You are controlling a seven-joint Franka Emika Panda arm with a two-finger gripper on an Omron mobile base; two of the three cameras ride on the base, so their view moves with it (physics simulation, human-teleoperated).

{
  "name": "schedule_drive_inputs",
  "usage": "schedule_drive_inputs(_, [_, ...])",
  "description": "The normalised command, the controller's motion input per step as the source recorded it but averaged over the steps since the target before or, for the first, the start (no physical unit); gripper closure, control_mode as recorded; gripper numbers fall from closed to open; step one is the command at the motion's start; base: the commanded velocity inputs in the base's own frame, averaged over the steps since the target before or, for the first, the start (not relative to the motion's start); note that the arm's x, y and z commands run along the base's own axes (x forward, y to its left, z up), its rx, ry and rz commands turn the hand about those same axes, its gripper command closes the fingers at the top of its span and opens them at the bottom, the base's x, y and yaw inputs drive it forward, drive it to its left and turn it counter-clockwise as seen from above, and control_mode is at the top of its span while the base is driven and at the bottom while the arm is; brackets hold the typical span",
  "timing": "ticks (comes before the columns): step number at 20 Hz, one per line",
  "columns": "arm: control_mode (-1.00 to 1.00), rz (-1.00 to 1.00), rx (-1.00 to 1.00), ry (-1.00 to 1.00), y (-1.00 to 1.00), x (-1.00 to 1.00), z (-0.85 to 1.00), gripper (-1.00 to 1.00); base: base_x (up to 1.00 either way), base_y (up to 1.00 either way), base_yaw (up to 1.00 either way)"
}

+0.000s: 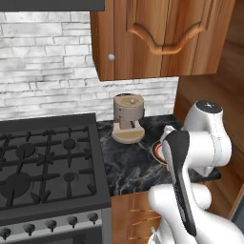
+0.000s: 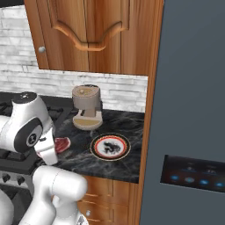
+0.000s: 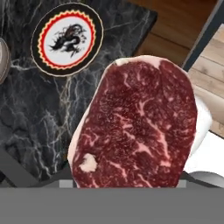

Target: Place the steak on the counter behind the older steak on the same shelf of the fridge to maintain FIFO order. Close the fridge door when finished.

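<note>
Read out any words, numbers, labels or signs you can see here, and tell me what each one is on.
No readable text.
Plate: a black dragon-like drawing, no letters.
Fridge door display: blue lights, marks too blurred to read.
Stove knobs: no markings legible.

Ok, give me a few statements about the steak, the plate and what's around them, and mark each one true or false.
1. The steak lies on the plate. False: it is beside the plate, over the black counter.
2. The plate has an orange-rimmed border and a dark dragon figure. True.
3. A coffee machine stands behind the plate, near the brick wall. True.
4. The gas stove is to the right of the counter. False: it is to its left.
5. The wall cupboard above the counter is open. False: its doors are shut.
</note>
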Motion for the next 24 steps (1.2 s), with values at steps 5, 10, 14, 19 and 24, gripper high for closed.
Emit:
schedule_drive_inputs(5, [1.00, 0.00, 0.00, 0.00, 0.00, 0.00, 0.00, 1.00, -0.83, 0.00, 0.00])
schedule_drive_inputs(10, [1.00, 0.00, 0.00, 0.00, 0.00, 0.00, 0.00, 1.00, -1.00, 0.05, -0.07])
schedule_drive_inputs(14, [1.00, 0.00, 0.00, 0.00, 0.00, 0.00, 0.00, 1.00, -0.67, 0.02, -0.36])
schedule_drive_inputs(19, [1.00, 0.00, 0.00, 0.00, 0.00, 0.00, 0.00, 1.00, 0.00, -0.29, -0.63])
schedule_drive_inputs(24, [1.00, 0.00, 0.00, 0.00, 0.00, 0.00, 0.00, 1.00, 0.14, -0.68, -0.41])
